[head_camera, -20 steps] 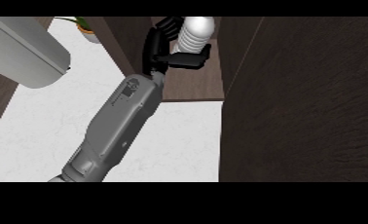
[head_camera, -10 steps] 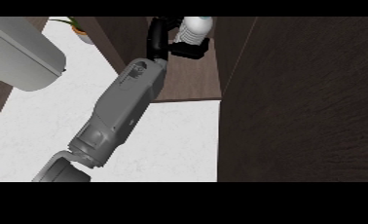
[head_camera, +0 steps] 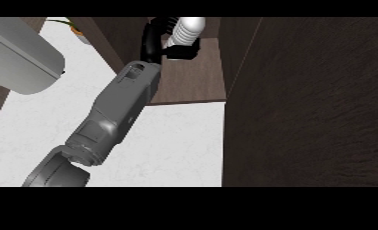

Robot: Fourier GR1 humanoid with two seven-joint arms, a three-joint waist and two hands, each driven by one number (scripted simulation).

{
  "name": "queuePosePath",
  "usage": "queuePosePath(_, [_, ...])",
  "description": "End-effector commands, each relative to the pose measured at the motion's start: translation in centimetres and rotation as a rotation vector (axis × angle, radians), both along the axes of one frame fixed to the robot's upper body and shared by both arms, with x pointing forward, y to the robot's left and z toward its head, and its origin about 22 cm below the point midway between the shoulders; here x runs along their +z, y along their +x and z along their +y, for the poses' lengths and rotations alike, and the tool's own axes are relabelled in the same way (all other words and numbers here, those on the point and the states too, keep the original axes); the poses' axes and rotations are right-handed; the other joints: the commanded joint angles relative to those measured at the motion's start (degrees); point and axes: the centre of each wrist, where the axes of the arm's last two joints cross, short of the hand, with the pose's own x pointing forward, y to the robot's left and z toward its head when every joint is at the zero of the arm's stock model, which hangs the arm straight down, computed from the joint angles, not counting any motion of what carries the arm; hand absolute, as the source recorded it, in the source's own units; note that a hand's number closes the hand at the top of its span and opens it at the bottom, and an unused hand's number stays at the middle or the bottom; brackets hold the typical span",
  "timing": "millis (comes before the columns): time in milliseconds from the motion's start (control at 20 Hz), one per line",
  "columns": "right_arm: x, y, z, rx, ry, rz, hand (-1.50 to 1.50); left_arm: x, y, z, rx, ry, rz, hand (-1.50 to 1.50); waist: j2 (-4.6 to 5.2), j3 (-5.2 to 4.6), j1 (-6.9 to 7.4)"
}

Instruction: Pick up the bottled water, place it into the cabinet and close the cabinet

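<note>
Over the last second the arm has carried the bottled water (head_camera: 187, 29) deeper into the cabinet (head_camera: 193, 79): the forearm now reaches further up the view and the bottle sits higher and further back above the shelf floor than it did. In my judgement the pick-up is done and the placing step is nearly over; setting the bottle down, letting go and shutting the door remain.

Hand: one black hand (head_camera: 164, 44) in view, fingers curled round the lower part of the bottle, thumb across its front, pinching it. Which arm it belongs to is not plain from its place; I take it as the left, since the forearm comes in from the lower left. No second hand shows.

Bottle: inside the cabinet opening, near its back, tilted, its top leaning to the right. Whether its base touches the shelf, I cannot tell.

Door (head_camera: 303, 99): dark panel just right of the cabinet opening, standing open.

Count: one bottle, one cabinet, one door, one arm. Left of the cabinet, on the white tabletop (head_camera: 170, 144), one grey rounded object (head_camera: 26, 61) and one small potted plant (head_camera: 74, 28).
</note>
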Motion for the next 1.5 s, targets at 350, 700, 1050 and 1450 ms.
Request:
queuePosePath(350, [-0.6, 0.1, -0.3, 0.016, 0.004, -0.012, -1.50, -2.3, -0.2, 2.8, 0.171, 0.224, -0.013, -1.50, 0.68, -0.02, -1.25])
queuePosePath(700, [-0.2, 0.2, 0.1, 0.022, -0.005, -0.002, -1.50, -3.3, -0.6, 3.8, 0.191, 0.243, 0.024, -1.50, 0.53, -0.07, -0.98])
queuePosePath(1050, [-0.2, -0.7, -0.8, 0.026, 0.014, -0.012, -1.50, -0.9, 0.7, 4.5, 0.224, 0.217, 0.039, -1.50, 0.54, -0.02, -1.54])
queuePosePath(1450, [0.0, -0.8, 0.2, 0.010, 0.000, -0.026, -1.50, -2.5, -0.3, 4.2, 0.076, 0.033, -0.095, -1.50, 0.00, -0.07, 0.02])
